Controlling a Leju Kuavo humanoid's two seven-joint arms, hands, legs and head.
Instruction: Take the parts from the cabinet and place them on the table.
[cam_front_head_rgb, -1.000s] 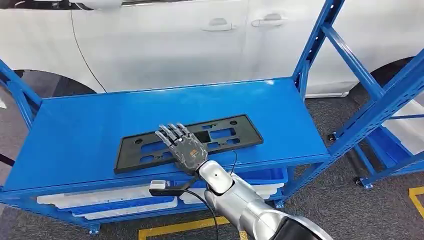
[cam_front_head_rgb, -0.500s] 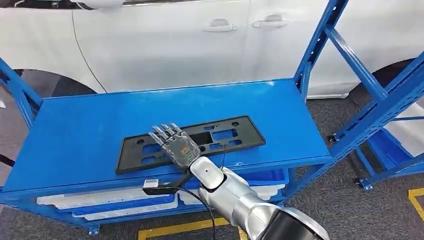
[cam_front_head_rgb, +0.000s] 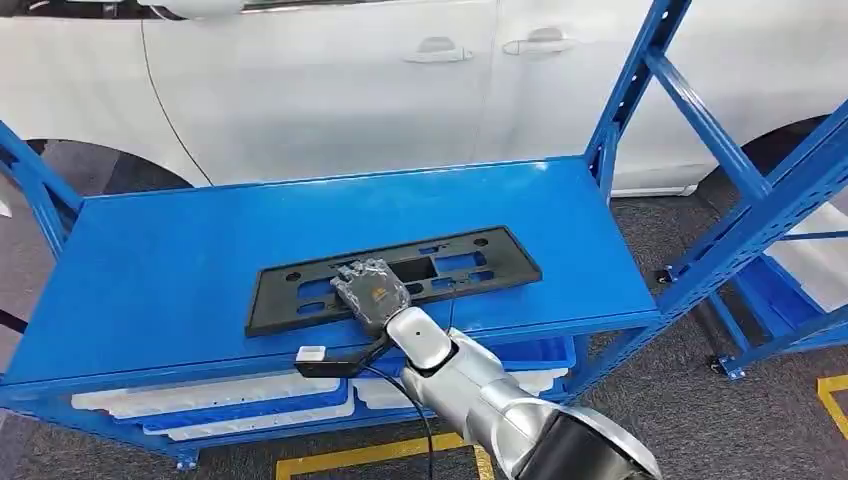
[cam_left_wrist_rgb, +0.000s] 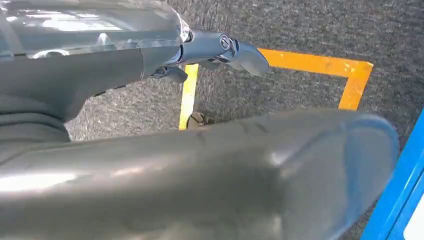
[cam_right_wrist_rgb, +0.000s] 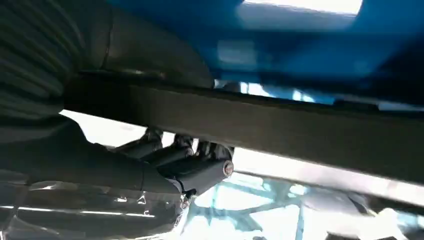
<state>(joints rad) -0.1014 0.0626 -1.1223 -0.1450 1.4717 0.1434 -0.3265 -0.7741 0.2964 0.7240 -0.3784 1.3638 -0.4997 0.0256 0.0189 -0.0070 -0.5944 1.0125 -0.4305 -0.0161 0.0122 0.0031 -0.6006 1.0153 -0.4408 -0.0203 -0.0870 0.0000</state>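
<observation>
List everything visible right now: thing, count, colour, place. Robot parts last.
plate frame: one, black, flat on the top shelf near its front edge.
rack: one, blue metal, top shelf in front of the robot.
trays: several, blue and white, on the level under the top shelf.
car: one, white, behind the rack.
floor tape: yellow lines on the grey carpet.
right hand: one, dark grey, fingers curled over the plate frame's near edge, gripping it.
left hand: one, grey, hanging over the floor.

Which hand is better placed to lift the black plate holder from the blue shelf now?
The right hand: its fingers curl over the near edge of the black plate holder on the blue shelf. The left arm hangs toward the floor.
</observation>
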